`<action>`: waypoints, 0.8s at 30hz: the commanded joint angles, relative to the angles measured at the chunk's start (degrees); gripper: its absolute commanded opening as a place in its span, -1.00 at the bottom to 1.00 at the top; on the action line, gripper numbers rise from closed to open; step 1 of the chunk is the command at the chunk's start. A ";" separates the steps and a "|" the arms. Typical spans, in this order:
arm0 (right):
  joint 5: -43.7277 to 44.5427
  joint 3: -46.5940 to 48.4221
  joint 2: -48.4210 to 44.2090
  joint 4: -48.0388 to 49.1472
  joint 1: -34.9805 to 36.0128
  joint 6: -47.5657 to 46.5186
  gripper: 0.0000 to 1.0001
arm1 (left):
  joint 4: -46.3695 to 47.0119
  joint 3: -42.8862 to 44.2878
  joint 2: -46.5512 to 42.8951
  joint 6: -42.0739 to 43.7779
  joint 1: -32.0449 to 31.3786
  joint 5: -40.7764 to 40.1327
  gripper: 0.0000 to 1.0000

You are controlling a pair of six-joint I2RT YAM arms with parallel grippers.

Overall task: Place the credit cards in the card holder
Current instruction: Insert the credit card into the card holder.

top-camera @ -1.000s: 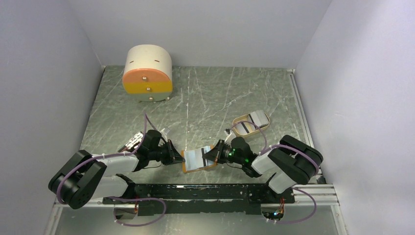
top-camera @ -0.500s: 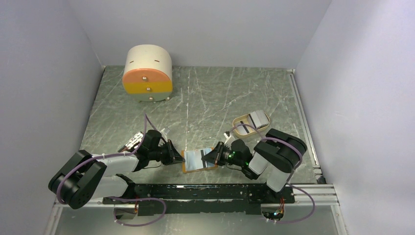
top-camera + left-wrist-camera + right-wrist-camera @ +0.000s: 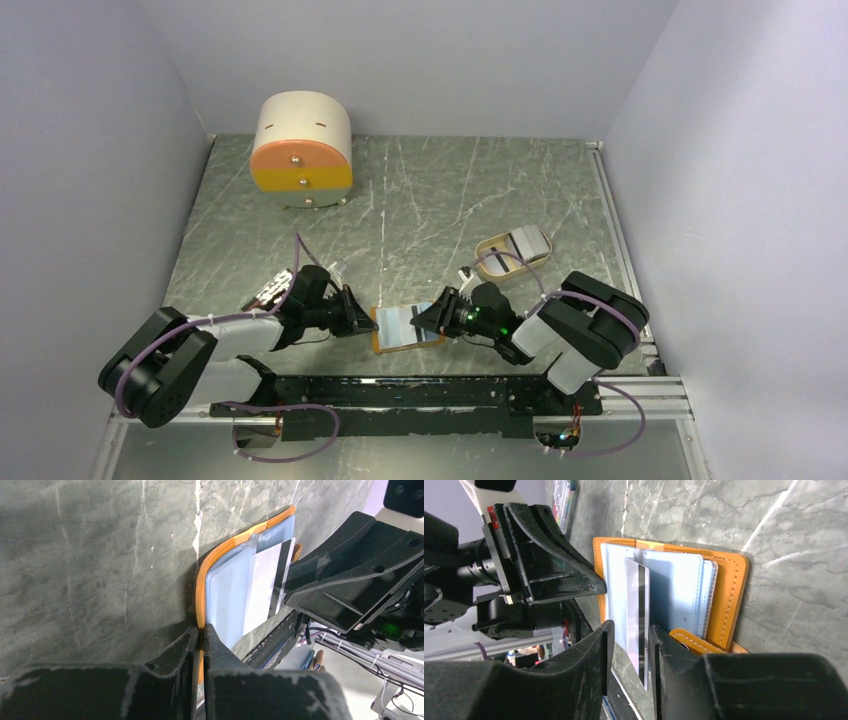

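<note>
The orange-tan card holder (image 3: 405,328) lies open near the front edge, its pale blue pockets (image 3: 227,587) facing up. My left gripper (image 3: 366,322) is shut on its left orange rim (image 3: 201,629). A pale credit card with a dark stripe (image 3: 638,605) stands partly inside a middle pocket and also shows in the left wrist view (image 3: 262,585). My right gripper (image 3: 630,630) straddles the card's free end, jaws apart; the card leans near the right finger. The snap tab (image 3: 689,639) lies under that finger. More credit cards (image 3: 527,241) lie in the tan oval tray.
The tan oval tray (image 3: 492,268) sits right of centre, behind my right arm. The round cream-and-orange drawer box (image 3: 302,150) stands at the back left. A small multicoloured object (image 3: 266,290) lies beside my left arm. Walls close both sides.
My right gripper has begun to open over the card holder, and its elbow has shifted. The left gripper has kept its grip on the rim.
</note>
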 commanded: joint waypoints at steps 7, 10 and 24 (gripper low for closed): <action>3.29 1.51 -2.38 -12.90 0.15 -2.01 -0.32 | 0.78 -0.39 -0.68 0.31 -0.20 0.30 -0.82; 3.04 1.21 -2.24 -11.48 0.30 -1.67 -0.52 | 0.65 -0.51 -0.99 0.27 -0.18 0.18 -0.82; 2.24 -1.17 6.65 6.24 0.55 4.60 -1.00 | 0.96 -0.65 -0.43 0.29 -0.14 0.23 -0.82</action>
